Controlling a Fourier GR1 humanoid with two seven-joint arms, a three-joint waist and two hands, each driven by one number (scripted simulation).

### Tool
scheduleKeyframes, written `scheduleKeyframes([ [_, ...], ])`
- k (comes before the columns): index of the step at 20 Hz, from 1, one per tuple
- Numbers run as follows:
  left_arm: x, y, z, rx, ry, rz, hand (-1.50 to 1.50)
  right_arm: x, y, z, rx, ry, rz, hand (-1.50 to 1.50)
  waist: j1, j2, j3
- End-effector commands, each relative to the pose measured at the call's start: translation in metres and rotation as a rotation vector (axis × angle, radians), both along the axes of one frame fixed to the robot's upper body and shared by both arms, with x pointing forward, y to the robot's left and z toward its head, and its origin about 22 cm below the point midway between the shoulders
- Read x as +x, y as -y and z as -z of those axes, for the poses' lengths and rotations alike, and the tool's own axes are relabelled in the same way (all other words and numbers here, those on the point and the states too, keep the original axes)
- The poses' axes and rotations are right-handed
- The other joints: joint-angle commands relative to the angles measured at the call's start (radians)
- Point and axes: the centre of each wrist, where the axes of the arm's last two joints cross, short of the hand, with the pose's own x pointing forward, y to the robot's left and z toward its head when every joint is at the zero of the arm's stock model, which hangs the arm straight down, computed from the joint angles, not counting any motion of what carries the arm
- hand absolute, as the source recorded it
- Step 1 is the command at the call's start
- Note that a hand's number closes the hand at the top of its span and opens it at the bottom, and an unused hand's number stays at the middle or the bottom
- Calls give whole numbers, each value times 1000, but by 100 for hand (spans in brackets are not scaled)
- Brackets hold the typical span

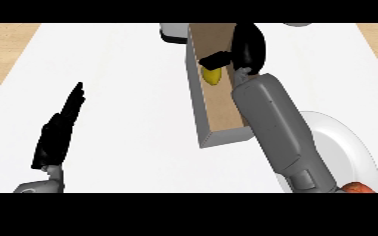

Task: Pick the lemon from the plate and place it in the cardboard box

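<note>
Where the counter (pixel 118 80) shows, seemingly white.

White counter (pixel 118 110), bordered by pale wood strips at the far left and far right corners. On it, right of centre: long cardboard box (pixel 214 136), open-topped, running from the far edge toward the near side. Just beside the box's far left corner: grey-and-white object (pixel 173 32), cut by the upper edge, kind unclear. Near right: white plate (pixel 341 140), close beside the box. Far right edge: part of a pale round object (pixel 298 24).
</note>
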Motion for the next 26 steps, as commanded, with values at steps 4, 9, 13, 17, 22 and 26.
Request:
scheduleKeyframes([
  [4,-7,-4,7,-10,-17,-12,0,-5,40,-2,254,238,143,-150,-25,2,4],
  [9,-15,-9,22,15,-23,-31,0,-26,71,2,413,335,199,-150,-35,-1,4],
  [13,-26,-7,7,-7,-18,-42,0,-40,136,-30,422,406,300,-150,-40,-8,4],
  [17,-16,-7,6,0,-10,-54,0,-78,197,-24,437,439,372,-150,-51,-5,4],
  [22,-26,-6,2,11,-3,-55,0,-137,248,-16,447,471,367,-150,-37,-4,5],
  [26,-17,-17,2,-8,5,-36,0,-178,287,-23,412,428,298,-150,-39,-2,4],
])
